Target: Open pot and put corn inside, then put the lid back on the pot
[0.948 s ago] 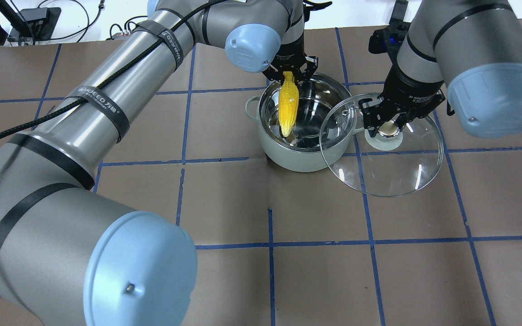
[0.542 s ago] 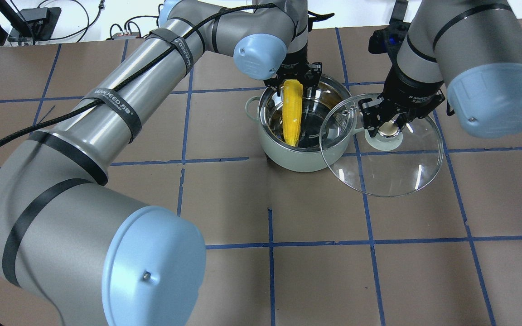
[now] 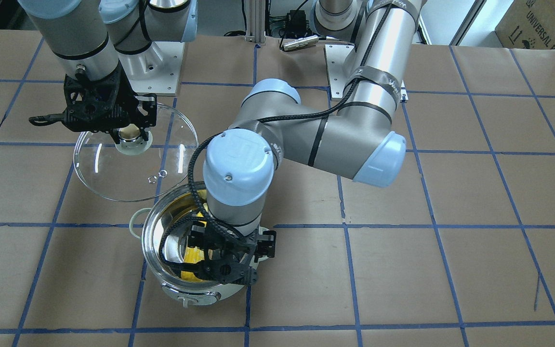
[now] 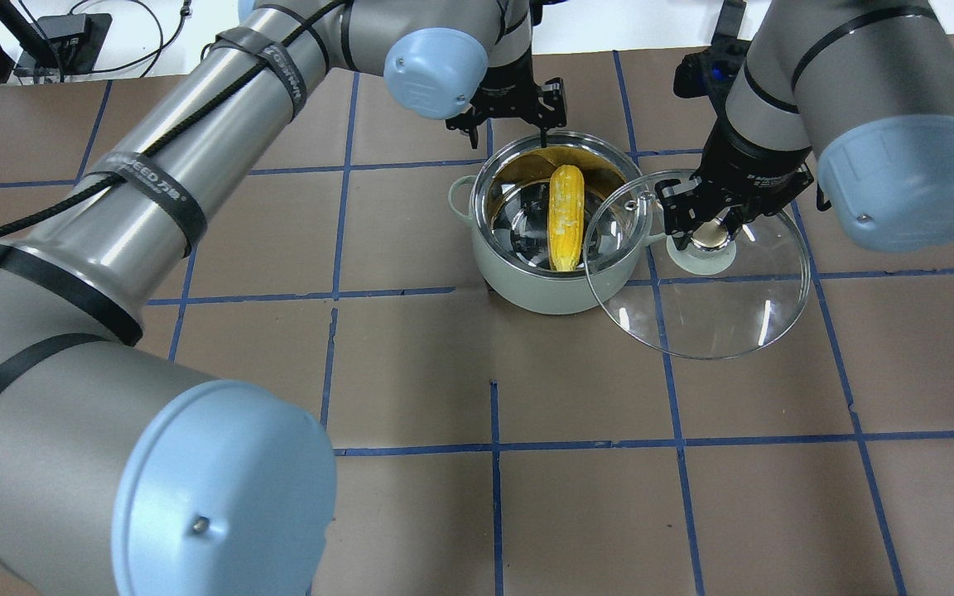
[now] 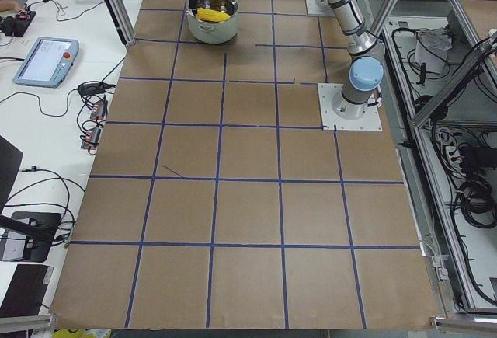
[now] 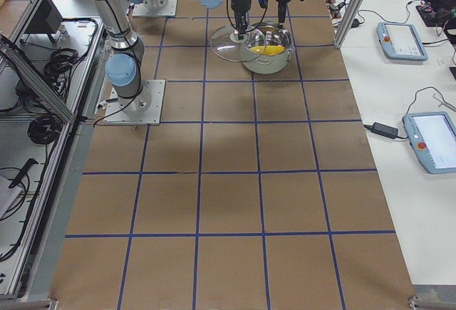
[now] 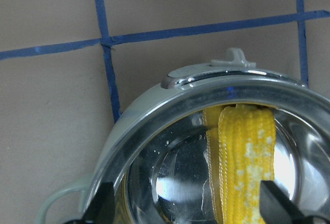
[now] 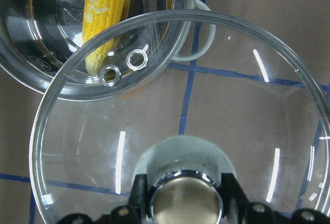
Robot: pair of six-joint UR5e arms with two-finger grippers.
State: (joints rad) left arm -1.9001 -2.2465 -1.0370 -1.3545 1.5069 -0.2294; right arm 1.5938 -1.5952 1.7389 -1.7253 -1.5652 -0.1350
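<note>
Corn [image 4: 566,217] dropped in pot [image 4: 527,290], lid [image 4: 709,319] held aside

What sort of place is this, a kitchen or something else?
Most likely a robotics lab, not a kitchen: the table is papered brown with a blue tape grid, control tablets lie on side benches, and the robot arms stand on bolted metal plates.

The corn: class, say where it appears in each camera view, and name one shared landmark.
Front-facing: corn lower centre-left, partly hidden.
Overhead: corn upper centre.
Exterior left: corn top, left of centre.
Exterior right: corn upper, right of centre.
Left wrist: corn bottom right.
Right wrist: corn top left.
Landmark: the pot holding it.
</note>
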